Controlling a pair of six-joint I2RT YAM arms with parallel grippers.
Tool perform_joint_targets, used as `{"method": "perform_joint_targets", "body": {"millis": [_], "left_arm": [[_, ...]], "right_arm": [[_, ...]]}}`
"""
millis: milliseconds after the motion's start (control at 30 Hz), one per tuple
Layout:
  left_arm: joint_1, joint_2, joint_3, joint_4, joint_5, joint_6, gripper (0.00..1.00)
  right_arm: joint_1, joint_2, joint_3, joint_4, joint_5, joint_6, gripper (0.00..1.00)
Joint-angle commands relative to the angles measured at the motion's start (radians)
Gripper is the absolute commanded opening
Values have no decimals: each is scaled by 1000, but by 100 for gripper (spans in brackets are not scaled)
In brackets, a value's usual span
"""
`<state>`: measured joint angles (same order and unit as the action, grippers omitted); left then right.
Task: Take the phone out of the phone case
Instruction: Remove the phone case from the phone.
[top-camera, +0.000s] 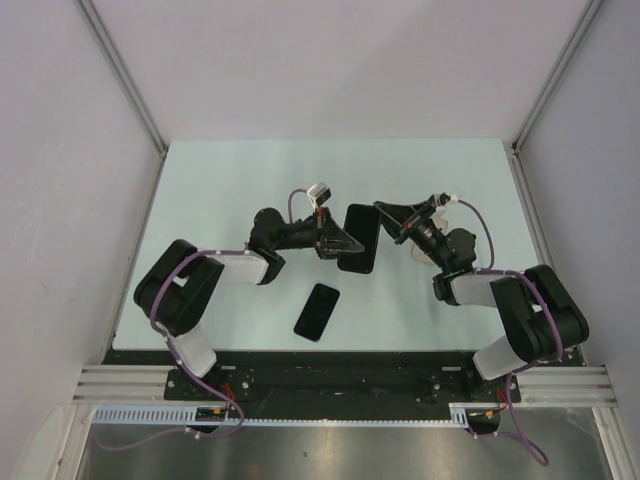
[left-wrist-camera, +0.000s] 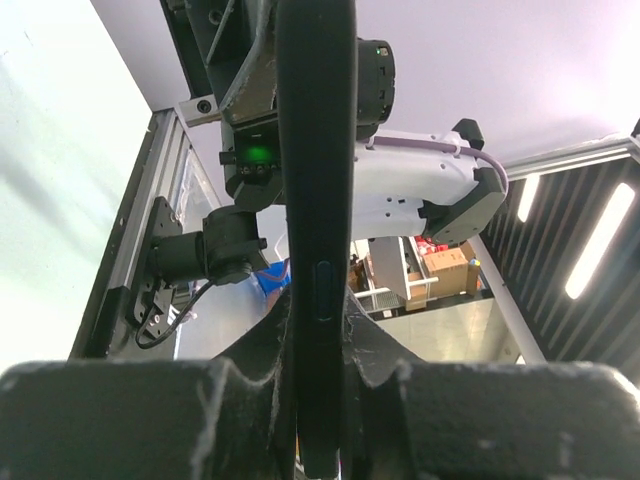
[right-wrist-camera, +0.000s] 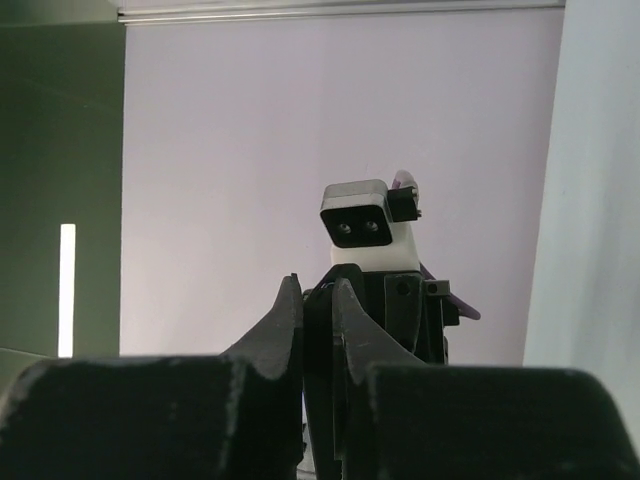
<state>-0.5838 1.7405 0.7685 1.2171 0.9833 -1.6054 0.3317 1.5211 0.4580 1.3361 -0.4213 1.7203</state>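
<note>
L gripper (top-camera: 345, 243) clamped on phone case (top-camera: 358, 238) edge; R gripper (top-camera: 383, 209) closed at its corner – hold unclear; phone (top-camera: 317, 311) still in case.

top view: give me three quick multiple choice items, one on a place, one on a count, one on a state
1. Where does the loose black slab lie?
A. flat on the table, nearer the arm bases than the phone case
B. leaning against the back wall
C. on the metal rail in front of the arms

2. How many flat black slabs show in the top view?
A. one
B. two
C. four

3. What state is the left hand in?
A. open with nothing in it
B. out of every view
C. shut on the phone case

Key:
1 A, the loose black slab rests alone on the pale table surface between the two arms.
2 B, only the loose slab and the phone case show.
3 C, the left wrist view shows both fingers pressed against the thin black edge of the case.
</note>
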Motion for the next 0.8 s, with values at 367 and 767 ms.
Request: {"method": "perform_joint_targets", "body": {"millis": [367,767], "left_arm": [[-7,-312,232,-564,80,671,0],[-11,-366,287,-547,83,659,0]], "right_arm": [[151,-147,48,262,253,291,0],[168,-101,97,265,242,318,0]]}}
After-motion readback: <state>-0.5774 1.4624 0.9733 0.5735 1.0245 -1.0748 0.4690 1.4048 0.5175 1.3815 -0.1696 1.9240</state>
